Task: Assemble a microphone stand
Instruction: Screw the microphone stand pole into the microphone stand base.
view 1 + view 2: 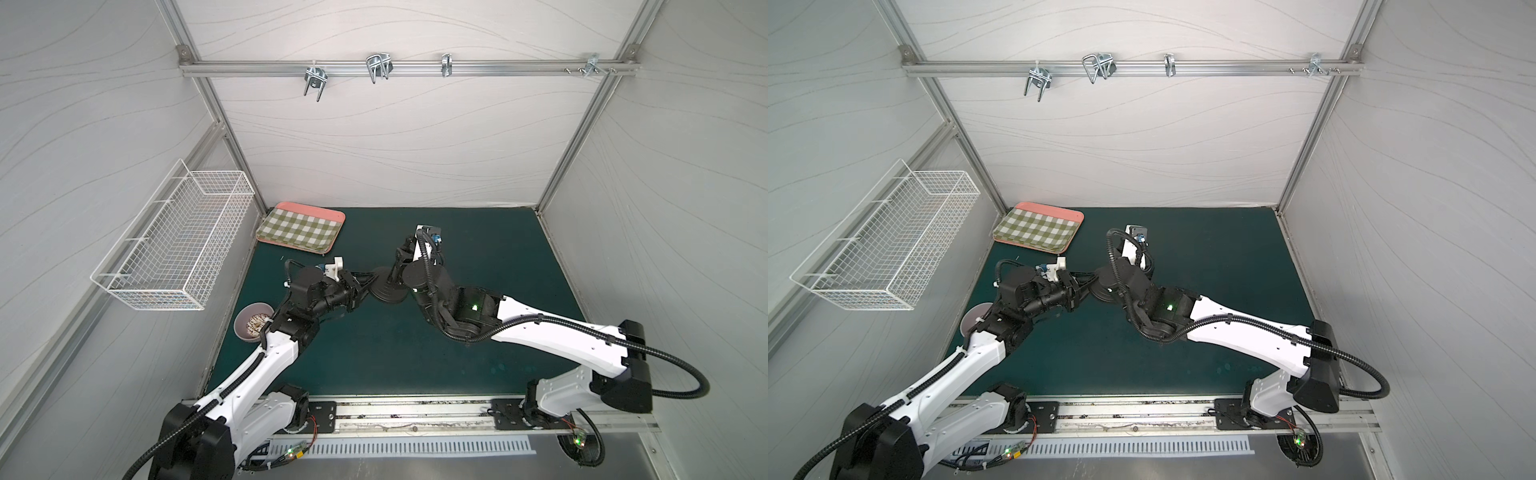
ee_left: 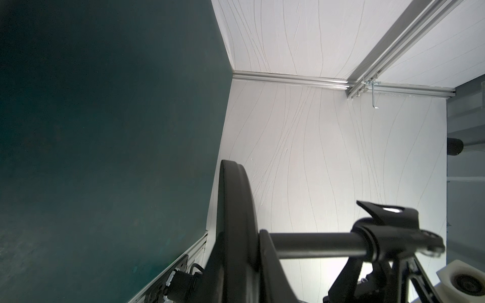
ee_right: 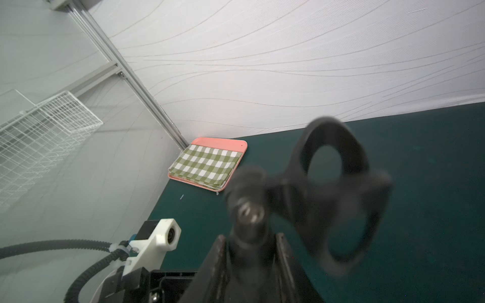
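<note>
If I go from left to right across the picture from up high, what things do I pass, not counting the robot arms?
In a top view: wire basket on the wall → bowl → checked tray → black microphone stand.

Here is a robotics lab's test cell, plain to see in both top views. A dark green table mat sits boxed in by a silver aluminium-profile frame and white wall panels with thin wavy lines. Above the mat's far edge, a horizontal aluminium rail carries metal hooks. Left of the mat, a white wire basket hangs on the wall. At the mat's near edge, a white-and-black robot arm on the left and its twin on the right stand on a slotted metal base rail. A white slotted cable duct runs just outside it.
</note>
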Controlling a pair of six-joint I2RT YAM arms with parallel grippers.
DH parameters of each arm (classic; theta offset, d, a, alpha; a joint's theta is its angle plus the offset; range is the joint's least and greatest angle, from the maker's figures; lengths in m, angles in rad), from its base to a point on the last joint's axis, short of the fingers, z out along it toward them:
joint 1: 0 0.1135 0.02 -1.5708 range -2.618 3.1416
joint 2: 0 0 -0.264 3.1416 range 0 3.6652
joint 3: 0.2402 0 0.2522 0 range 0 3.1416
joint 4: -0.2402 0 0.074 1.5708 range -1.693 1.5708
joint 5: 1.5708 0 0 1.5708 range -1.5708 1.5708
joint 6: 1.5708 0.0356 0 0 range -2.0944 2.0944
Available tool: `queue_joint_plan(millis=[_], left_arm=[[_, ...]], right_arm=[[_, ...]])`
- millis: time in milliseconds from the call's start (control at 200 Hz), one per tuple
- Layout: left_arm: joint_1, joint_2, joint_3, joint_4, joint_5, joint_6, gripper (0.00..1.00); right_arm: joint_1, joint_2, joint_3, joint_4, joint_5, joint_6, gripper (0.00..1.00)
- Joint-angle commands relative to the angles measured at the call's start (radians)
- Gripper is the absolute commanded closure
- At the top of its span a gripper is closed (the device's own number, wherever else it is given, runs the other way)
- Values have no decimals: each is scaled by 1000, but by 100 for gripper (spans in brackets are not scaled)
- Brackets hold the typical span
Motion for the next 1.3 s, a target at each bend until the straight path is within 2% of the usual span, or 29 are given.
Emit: queue_joint_plan(millis=[0,110,165,260,420,540,650,1010,1116,1296], left_arm=[[-2,-10,40,108,11,-21,100],[0,-7,41,117,13,-22,100],[0,-5,39,121,14,-26,100],[0,-6,39,126,17,-29,100],[0,-21,38,116,16,-27,99],[0,-25,39,114,16,-27,100],[0,-25,43,112,18,-27,100],[0,-26,45,107,20,-26,100],[0,-25,45,108,18,-25,100],[0,-28,47,111,24,-29,100]], right_arm=[[3,-59,-38,20,-22,2,57],[-68,-174,-188,136,-230,-90,43],[-136,-233,-271,197,-394,-129,37],[-285,-314,-392,326,-743,-204,37],[-473,-354,-472,480,-1186,-285,37],[-534,-317,-421,463,-1398,-326,39],[-536,-267,-370,454,-1473,-366,40],[-536,-142,-308,502,-1415,-319,41],[-534,-130,-330,573,-1411,-293,41],[-537,-108,-346,639,-1429,-341,47]])
